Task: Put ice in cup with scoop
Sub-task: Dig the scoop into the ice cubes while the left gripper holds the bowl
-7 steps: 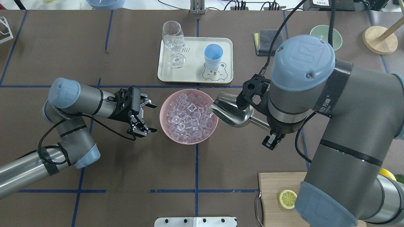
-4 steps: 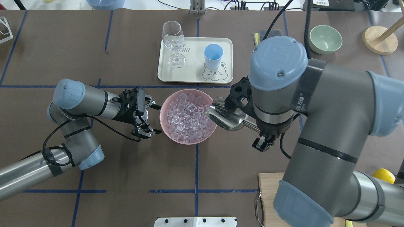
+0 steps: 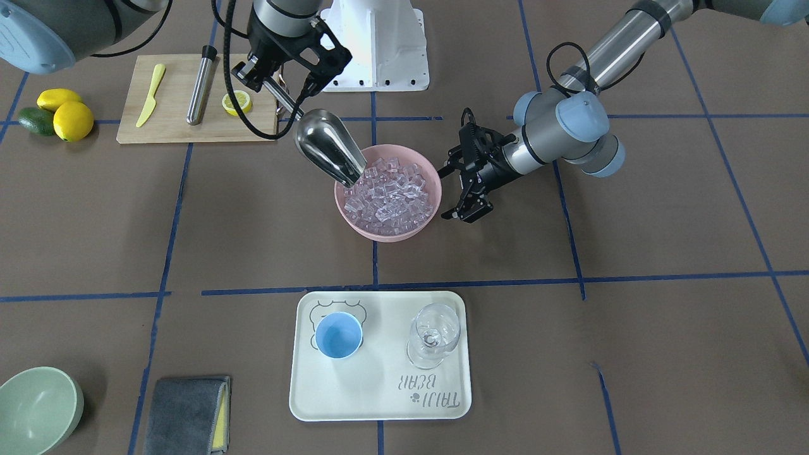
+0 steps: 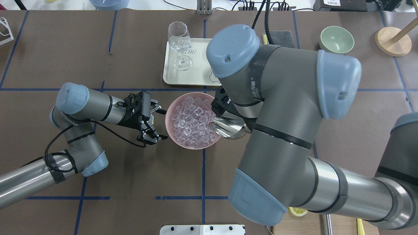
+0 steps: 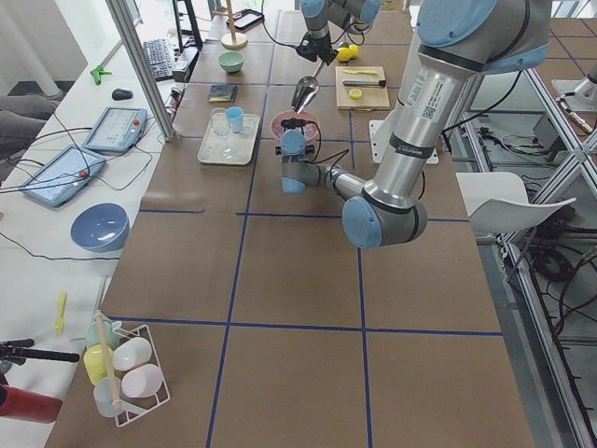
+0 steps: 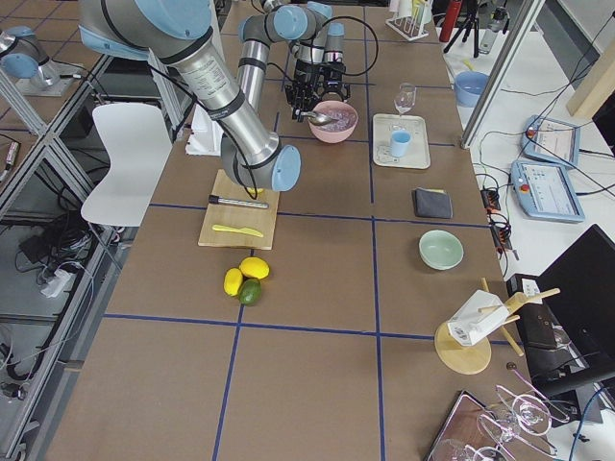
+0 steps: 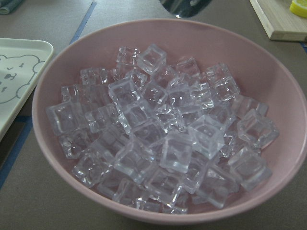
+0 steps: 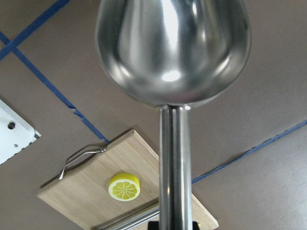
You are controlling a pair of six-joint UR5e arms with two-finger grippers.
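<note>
The cream rectangular plastic tray (image 3: 379,395), printed with a bear outline and lettering in which "BEAR" reads clearly, carries a clear stemmed glass (image 3: 433,335) and the small round light-blue plastic cup (image 3: 339,335). Both stand upright, and the cup, showing only its blue bottom, is well apart from the round pink bowl (image 3: 387,232) heaped with small clear ice cubes (image 3: 395,193). The left gripper (image 3: 450,193) hangs just beside that bowl's rim with its jaws spread wide around nothing. The right gripper (image 3: 278,85) has its jaws clamped on the thin handle of the shiny stainless-steel scoop (image 3: 325,148), whose tilted trough points its lip down at the ice by the bowl's rim.
</note>
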